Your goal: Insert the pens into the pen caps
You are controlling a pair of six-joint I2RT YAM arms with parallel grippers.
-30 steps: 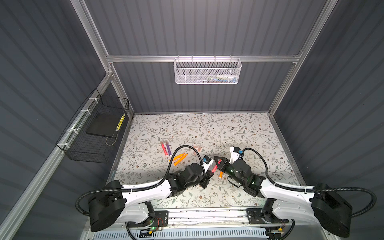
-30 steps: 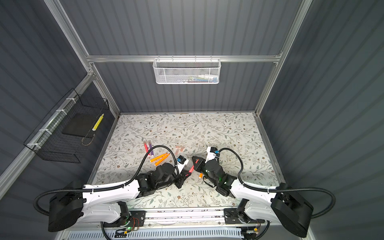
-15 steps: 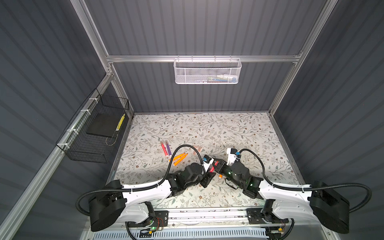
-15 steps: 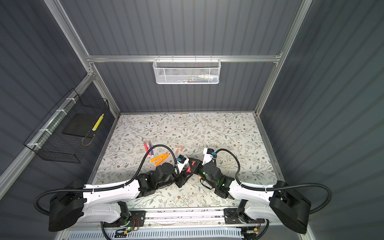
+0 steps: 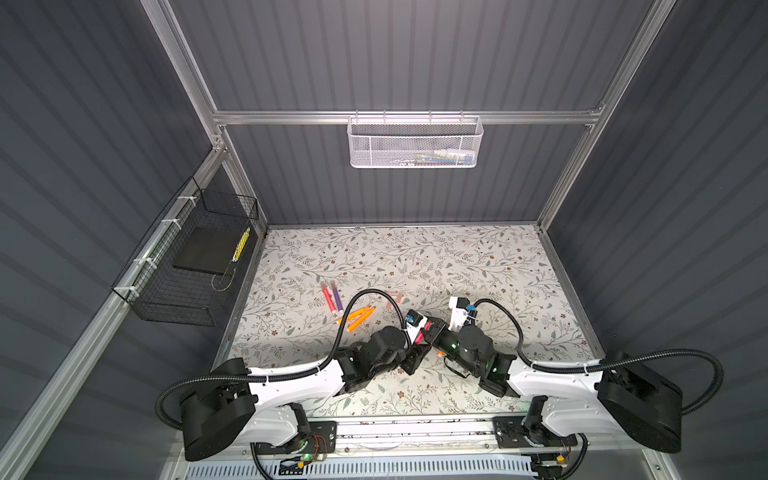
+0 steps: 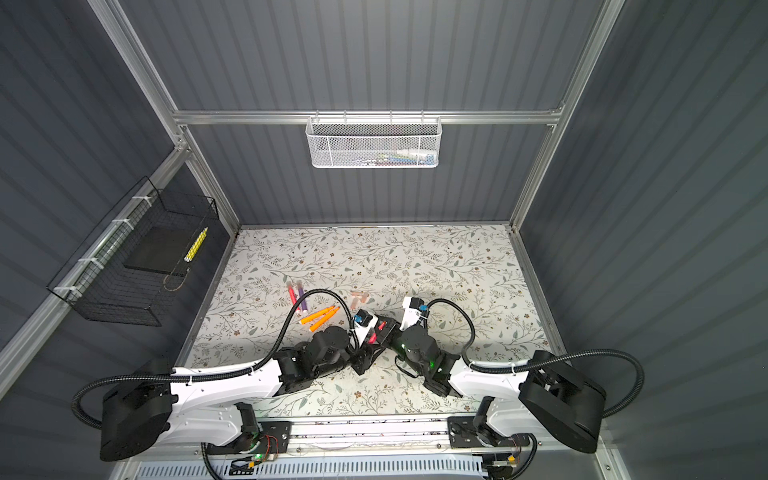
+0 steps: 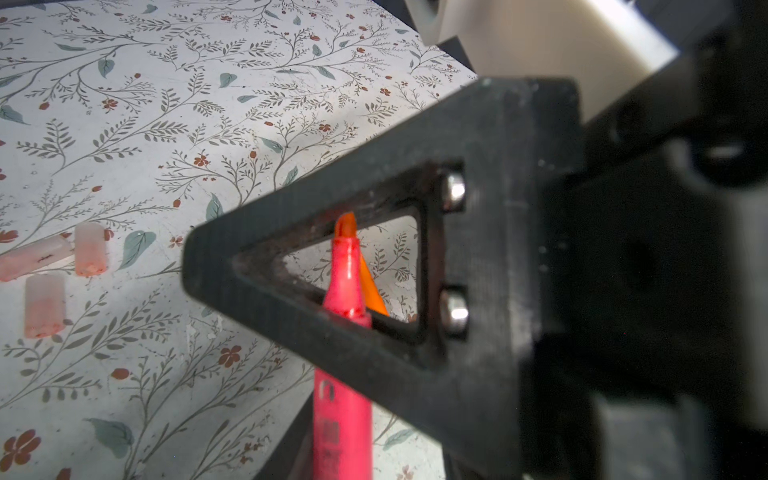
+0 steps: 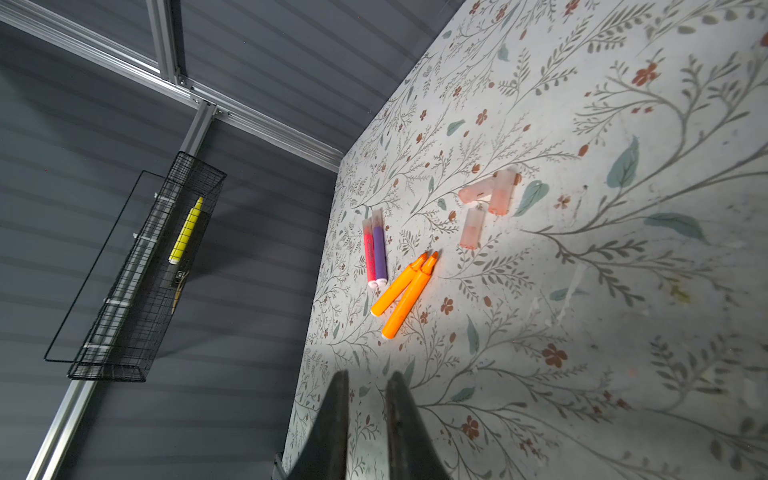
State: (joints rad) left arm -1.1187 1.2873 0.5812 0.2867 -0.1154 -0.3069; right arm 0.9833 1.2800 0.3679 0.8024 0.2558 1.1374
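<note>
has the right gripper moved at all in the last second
Yes. In a top view the right gripper has shifted left, ending closer to the two orange pens, which lie where they were.

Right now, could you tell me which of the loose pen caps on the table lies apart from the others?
The lone cap closest to the tips of the orange pens. The other two caps lie against each other.

a pink pen (image 5: pixel 419 337) sits between both arms' fingers (image 5: pixel 435 330) near the front of the floral table (image 5: pixel 457 257).
</note>
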